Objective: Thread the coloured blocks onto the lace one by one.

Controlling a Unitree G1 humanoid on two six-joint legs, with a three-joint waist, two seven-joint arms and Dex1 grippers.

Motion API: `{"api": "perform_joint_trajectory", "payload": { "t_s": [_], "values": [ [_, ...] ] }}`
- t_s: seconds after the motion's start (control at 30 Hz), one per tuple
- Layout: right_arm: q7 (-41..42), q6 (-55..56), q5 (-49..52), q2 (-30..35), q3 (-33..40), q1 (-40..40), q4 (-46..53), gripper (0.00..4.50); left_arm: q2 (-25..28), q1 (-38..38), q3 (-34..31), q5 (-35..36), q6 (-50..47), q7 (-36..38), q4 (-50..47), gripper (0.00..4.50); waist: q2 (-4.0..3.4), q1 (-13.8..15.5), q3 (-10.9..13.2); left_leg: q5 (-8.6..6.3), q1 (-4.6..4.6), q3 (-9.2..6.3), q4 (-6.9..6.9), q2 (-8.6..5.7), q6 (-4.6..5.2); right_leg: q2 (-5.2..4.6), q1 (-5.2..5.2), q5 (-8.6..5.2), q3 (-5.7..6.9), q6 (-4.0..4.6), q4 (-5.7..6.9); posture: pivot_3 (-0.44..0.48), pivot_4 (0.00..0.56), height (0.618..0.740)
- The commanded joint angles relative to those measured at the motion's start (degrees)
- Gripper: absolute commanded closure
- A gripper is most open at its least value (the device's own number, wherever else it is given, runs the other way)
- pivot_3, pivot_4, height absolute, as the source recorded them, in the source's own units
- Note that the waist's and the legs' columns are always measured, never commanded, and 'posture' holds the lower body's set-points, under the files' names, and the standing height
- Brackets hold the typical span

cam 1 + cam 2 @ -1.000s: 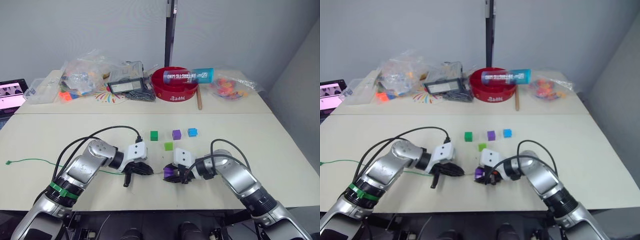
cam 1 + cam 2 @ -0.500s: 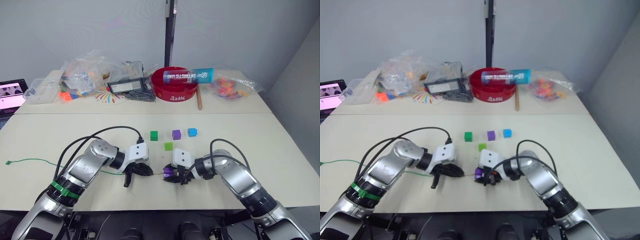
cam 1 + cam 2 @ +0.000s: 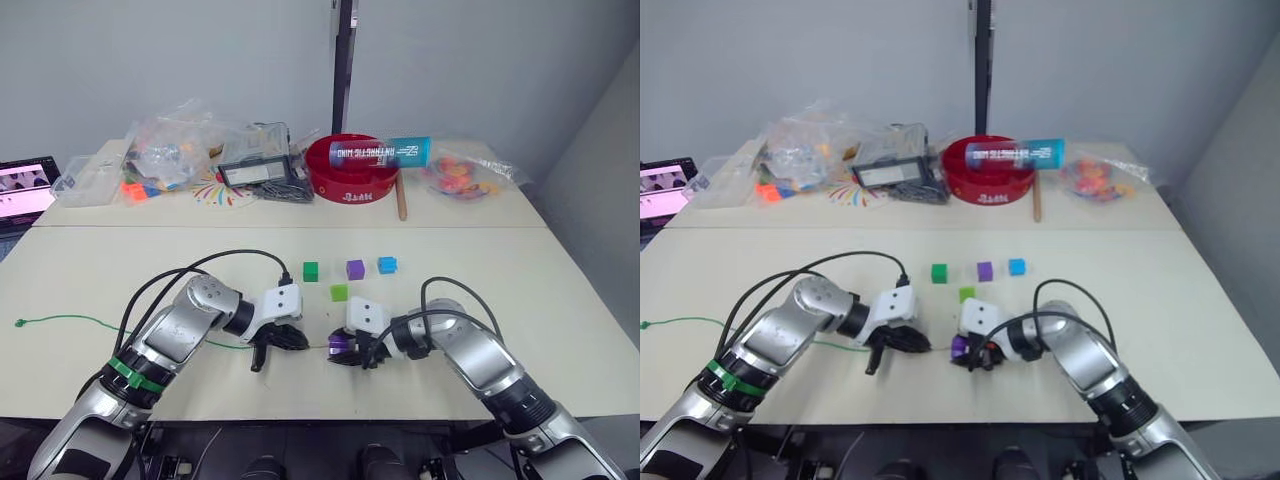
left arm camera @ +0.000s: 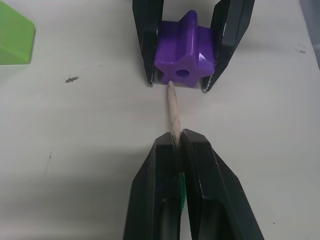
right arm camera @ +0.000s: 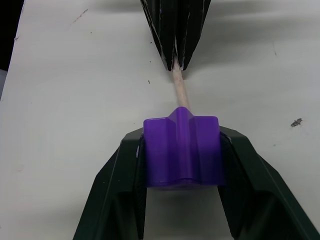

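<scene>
- Since the earlier frame, the left hand (image 4: 176, 145), pinched on the lace (image 3: 60, 320) tip, has been eased toward the right hand (image 5: 182, 150).
- A purple block (image 4: 184, 62) is clamped there, the tip apparently at its hole.
- Four blocks (image 3: 346, 269) are left on the pale tabletop (image 3: 560, 290); clutter is piled along the grey wall.

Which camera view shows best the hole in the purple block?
The left wrist view: the hole faces it, with the lace tip just below. The right wrist view shows the purple block from behind, hole hidden. In the eye views the block is too small to tell.
</scene>
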State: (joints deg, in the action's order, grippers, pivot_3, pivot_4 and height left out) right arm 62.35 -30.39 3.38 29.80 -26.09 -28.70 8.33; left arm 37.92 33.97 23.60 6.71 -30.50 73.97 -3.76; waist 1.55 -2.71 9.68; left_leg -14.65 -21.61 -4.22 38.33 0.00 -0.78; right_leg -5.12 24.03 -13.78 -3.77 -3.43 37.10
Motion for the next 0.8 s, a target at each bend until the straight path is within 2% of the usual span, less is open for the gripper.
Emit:
{"api": "perform_joint_trajectory", "payload": {
  "t_s": [0.03,0.8],
  "values": [
    [-0.6,-1.2,-0.9,-1.4,-3.4,1.1,0.0,3.11,-2.2,1.7,0.8,2.3,0.6,1.5,-3.9,4.50,0.00,0.0,0.0,0.00,0.01,0.00,0.00,0.00,0.00,0.00,0.00,0.00,0.00,0.00,0.00,0.000,0.150,0.731],
    [-0.6,-1.8,-0.9,-1.7,-3.7,1.3,0.1,3.11,-1.8,2.4,-1.1,2.4,-0.6,1.5,-5.6,4.50,0.01,-0.3,0.0,0.00,-0.06,0.01,0.00,0.02,0.00,0.03,0.10,0.00,0.00,0.00,0.01,0.000,0.150,0.731]
  ]
}}
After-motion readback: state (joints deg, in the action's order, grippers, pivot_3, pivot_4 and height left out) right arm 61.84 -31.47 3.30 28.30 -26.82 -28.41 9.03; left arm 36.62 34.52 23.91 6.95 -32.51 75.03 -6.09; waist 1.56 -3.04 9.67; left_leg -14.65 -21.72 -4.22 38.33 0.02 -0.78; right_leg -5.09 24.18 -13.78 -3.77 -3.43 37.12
